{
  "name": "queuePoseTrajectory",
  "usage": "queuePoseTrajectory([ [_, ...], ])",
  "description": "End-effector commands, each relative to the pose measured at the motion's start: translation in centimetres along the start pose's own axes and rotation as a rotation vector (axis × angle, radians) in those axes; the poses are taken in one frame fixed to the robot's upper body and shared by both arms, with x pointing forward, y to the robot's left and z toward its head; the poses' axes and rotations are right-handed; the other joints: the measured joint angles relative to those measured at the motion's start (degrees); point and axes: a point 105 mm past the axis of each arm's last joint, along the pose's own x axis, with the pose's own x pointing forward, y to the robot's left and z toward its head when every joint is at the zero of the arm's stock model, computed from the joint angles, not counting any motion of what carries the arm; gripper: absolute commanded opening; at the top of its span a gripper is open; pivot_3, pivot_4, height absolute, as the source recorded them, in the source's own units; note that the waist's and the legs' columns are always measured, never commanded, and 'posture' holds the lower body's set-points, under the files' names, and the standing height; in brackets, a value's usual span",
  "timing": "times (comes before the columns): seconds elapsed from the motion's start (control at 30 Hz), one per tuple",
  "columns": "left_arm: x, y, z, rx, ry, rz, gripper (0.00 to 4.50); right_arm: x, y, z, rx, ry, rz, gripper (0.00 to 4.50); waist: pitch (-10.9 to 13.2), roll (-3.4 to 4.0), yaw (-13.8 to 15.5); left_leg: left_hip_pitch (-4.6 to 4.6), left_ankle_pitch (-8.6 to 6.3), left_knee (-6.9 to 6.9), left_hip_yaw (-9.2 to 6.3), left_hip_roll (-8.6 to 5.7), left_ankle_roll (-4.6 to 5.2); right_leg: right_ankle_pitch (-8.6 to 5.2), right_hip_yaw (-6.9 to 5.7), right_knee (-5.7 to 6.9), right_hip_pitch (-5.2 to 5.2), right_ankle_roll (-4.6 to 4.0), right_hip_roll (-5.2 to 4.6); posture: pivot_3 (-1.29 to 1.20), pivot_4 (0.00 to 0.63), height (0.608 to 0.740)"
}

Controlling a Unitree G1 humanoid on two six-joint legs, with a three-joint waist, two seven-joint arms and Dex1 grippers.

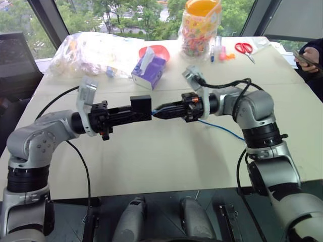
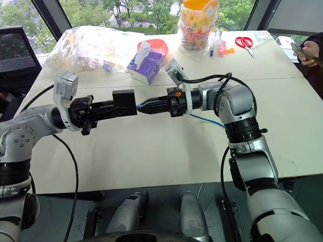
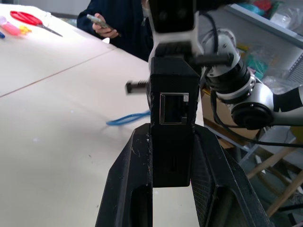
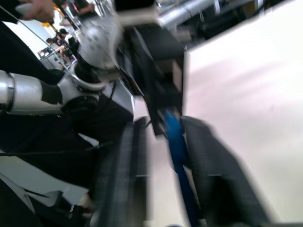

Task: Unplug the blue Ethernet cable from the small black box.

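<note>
1. The left gripper [image 1: 132,114] is held above the middle of the tabletop [image 1: 151,166], pointing level toward the right arm. It is clamped closed on the small black box [image 1: 141,103].
2. In the left wrist view the box [image 3: 173,151] stands upright between the two black fingers [image 3: 128,184]. A metal-framed port [image 3: 174,108] in the face toward that camera is empty.
3. The right gripper [image 1: 157,112] points level toward the box from the opposite side, its tip just beside the box's far face.
4. The blue Ethernet cable [image 1: 222,129] shows as a short blue piece between the box and the right gripper's tip. From there it passes under the right forearm and trails down onto the tabletop toward the right edge.
5. In the right wrist view the cable [image 4: 176,142] runs along the gripper up to the box, but the picture is smeared. I cannot tell whether this gripper is closed on the cable, nor whether the plug sits in the box.
6. Toward the far edge stands a purple tissue box [image 1: 150,70], with a red bowl [image 1: 160,50] behind it and a crumpled clear plastic bag [image 1: 91,50] near the far left corner.
7. A clear jar of coloured pieces [image 1: 200,27] stands at the far edge, and red-handled scissors [image 1: 245,49] lie toward the far right corner.
8. A person's hand [image 1: 309,59] holding a phone shows at the right edge.
</note>
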Motion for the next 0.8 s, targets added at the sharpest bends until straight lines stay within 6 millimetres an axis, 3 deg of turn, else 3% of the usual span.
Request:
queuePoseTrajectory([
  [0.03,-0.06,-0.45,0.8,0.035,-0.006,-0.008,0.48,0.23,0.27,0.83,-0.069,-0.008,-0.003,2.72,0.0,0.0,0.0,0.0,0.0,0.0,0.0,0.0,0.0,0.0,0.0,0.0,-0.01,0.0,0.0,0.0,0.15,0.728],
  [0.8,0.07,-0.47,1.16,0.048,-0.026,-0.007,0.48,0.47,0.22,0.21,-0.04,0.03,0.031,2.72,0.0,0.0,0.03,-0.01,0.0,0.0,0.0,0.0,0.0,0.0,0.0,0.0,-0.02,0.0,0.0,0.0,0.15,0.728],
])
